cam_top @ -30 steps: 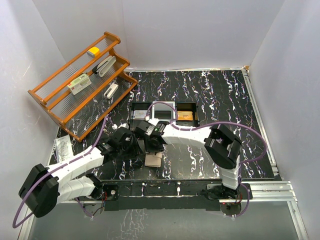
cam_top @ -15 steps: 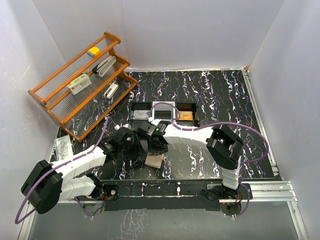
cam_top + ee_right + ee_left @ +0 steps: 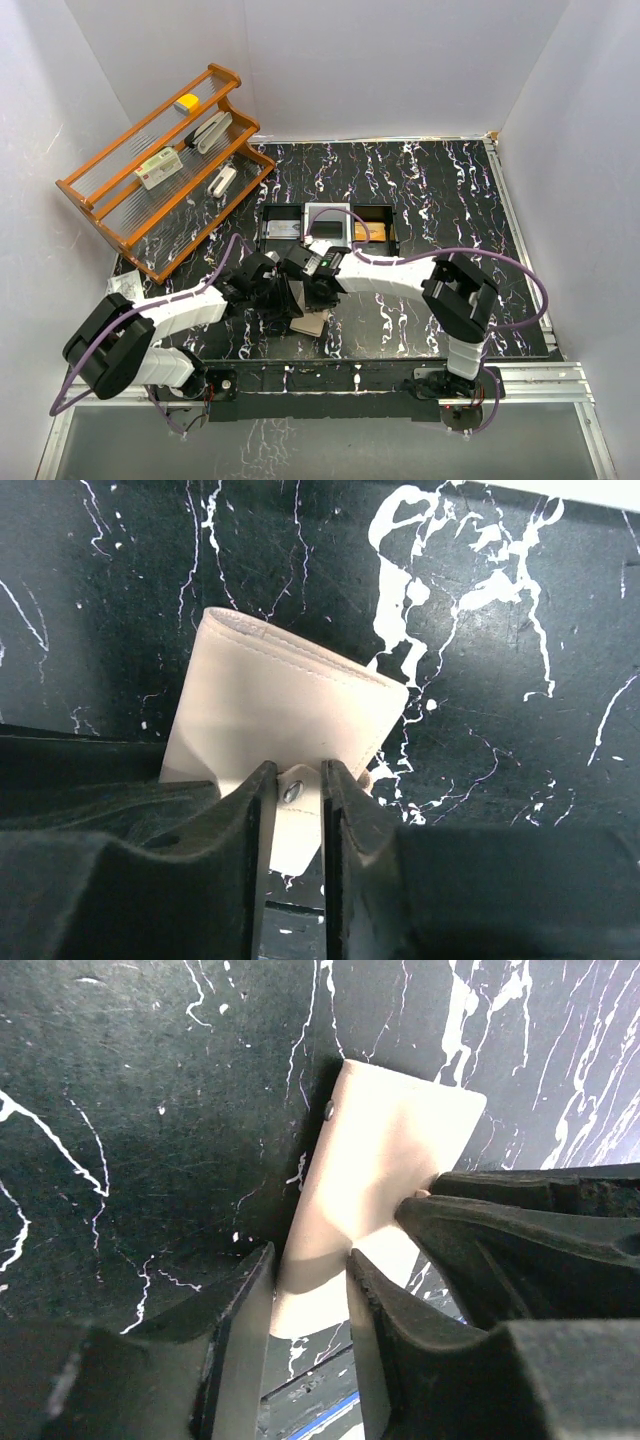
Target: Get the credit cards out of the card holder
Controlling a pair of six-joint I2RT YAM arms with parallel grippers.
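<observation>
Spanning the scene, the black marbled table carries a three-compartment tray. In front of it, the left gripper has its jaws drawn narrow on one edge of the beige card holder, which is held tilted near the table's front edge. An orange-brown credit card lies in the tray's right compartment. The right gripper, almost closed, pinches the holder's snap tab.

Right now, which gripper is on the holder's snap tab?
The right gripper: the tab's metal snap sits between its fingers. The left gripper has only plain leather of the holder in its gap.
</observation>
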